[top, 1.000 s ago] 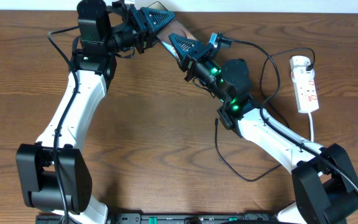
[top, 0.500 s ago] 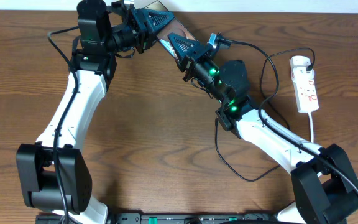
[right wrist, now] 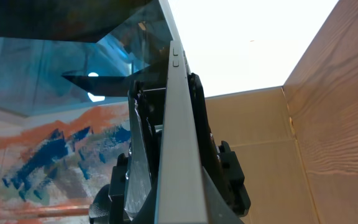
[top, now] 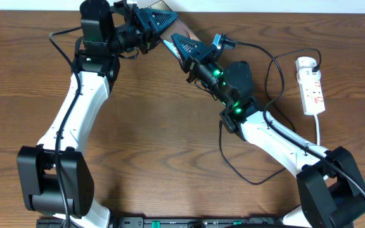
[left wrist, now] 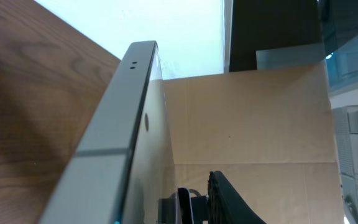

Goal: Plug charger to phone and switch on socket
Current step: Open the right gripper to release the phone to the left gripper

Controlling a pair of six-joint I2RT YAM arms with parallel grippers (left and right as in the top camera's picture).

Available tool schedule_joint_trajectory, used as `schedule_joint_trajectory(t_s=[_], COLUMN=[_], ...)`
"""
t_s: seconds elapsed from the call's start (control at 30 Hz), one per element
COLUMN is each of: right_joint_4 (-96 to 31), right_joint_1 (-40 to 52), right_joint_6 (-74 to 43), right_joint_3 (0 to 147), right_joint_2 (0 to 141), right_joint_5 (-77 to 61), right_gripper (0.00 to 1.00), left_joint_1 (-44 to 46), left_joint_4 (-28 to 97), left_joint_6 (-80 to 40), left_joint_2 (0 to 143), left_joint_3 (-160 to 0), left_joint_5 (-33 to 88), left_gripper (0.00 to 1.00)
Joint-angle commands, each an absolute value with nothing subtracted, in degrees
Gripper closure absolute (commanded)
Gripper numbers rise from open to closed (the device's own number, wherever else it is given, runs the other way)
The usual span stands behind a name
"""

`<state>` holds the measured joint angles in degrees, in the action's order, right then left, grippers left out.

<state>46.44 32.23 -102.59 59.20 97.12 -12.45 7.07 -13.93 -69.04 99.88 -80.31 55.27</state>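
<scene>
Hemming phone (top: 184, 30), right arm (top: 277, 142) (over charger (top: 221, 140)), socket (top: 312, 85) aside

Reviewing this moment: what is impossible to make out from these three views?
The phone charging port: overhead, the left tool and right tool cover it; both wrist views show only a side edge.
The socket switches, on or off: overhead, too small.
The charger tip: overhead, tiny, beside the right arm.
Whether the left tool grips: fingers mostly outside its wrist view, dark overhead.
</scene>
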Motion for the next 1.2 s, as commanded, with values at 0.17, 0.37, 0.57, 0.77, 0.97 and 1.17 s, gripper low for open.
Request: schedule_joint_trajectory(t_s=[0.17,0.37,0.57,0.77,0.97,1.17], right_joint_4=[46.7,46.7,46.2,45.5,45.4,45.4], right_joint_1=[34.2,34.2,34.2,34.2,34.2,34.2], right_joint_6=[-101.7,-101.5,-101.1,-101.1,-101.1,-101.1], right_joint_3=[60.3,60.3,60.3,60.3,60.3,60.3], right_joint_2=[96.7,96.7,96.7,96.7,96.7,96.7], right_joint_5=[-15.1,-15.1,-15.1,-15.1,-15.1,-15.1], right_gripper=[0.98,0.98,0.98,0.98,0.99,0.99], left_joint_1=[7.9,7.9,7.9,7.9,7.9,7.9], left_joint_4=[-14.7,-14.7,-14.7,-14.7,-14.7,-14.7], left_joint_6=[-68.9,-68.9,-68.9,-68.9,-68.9,-68.9], left_joint_2=[99.2,99.2,99.2,99.2,99.2,99.2], left_joint_3=[-80.7,-80.7,-80.7,-80.7,-80.7,-80.7], left_joint_5=[54.5,54.5,54.5,54.5,54.5,54.6], left_gripper=[0.87,0.92,0.93,0.93,0.92,0.92])
